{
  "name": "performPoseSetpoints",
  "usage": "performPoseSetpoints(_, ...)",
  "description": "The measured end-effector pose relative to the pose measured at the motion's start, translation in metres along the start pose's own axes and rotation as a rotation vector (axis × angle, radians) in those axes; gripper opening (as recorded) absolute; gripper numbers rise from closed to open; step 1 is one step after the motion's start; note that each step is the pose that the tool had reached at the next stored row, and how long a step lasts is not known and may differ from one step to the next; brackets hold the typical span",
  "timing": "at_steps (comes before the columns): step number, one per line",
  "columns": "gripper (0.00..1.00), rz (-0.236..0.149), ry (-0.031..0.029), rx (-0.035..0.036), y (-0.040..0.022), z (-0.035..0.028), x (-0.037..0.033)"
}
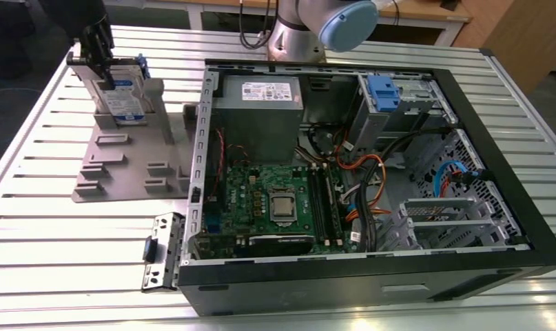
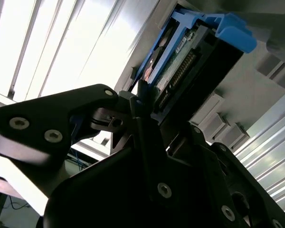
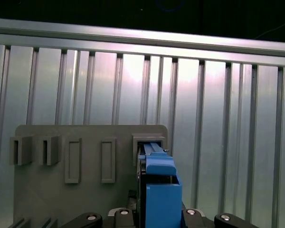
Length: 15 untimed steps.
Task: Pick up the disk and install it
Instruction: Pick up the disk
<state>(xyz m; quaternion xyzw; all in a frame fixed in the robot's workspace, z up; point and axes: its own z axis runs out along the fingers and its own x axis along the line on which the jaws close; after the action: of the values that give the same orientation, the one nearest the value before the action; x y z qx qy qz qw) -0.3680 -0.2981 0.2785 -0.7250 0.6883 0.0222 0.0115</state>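
Exterior view: the flat silver hard disk with a white-and-blue label and bright blue plastic frame (image 1: pixel 121 95) stands on edge in a slot of the grey moulded plastic holder (image 1: pixel 121 172). The holder lies on the slatted aluminium table (image 1: pixel 38 234), to the exterior view's left of the open black computer case (image 1: pixel 503 227).

Standing upright leaves the disk's top edge free for a grasp from above. The black gripper (image 1: pixel 101 55) is there, down over that edge.

The first wrist view looks straight along the disk's thin edge, so I judge the gripper centred on it and in line with the slot. It is clamped on the disk. The disk's foot sits in the slot, so I judge it not lifted.

Appearance:
- The blue frame wraps the edges and ends in a protruding blue tab (image 2: pixel 232 33).
- In the second wrist view one end shows a row of connector pins on a green board strip (image 2: pixel 180 64).

Inside the case a blue plastic bracket (image 1: pixel 385 89) of the same colour sits in a metal bay, beside the large grey power supply box (image 1: pixel 259 103) and well apart from the disk.
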Motion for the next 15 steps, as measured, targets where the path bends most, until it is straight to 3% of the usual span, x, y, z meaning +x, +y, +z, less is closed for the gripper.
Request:
performPoseSetpoints(5, 0.36, 0.000, 0.0011, -0.0002, 0.0000, -0.0009, -0.0001)
performPoseSetpoints(15, 0.36, 0.000, 0.0010, 0.0000, 0.0002, -0.0122, -0.0006)
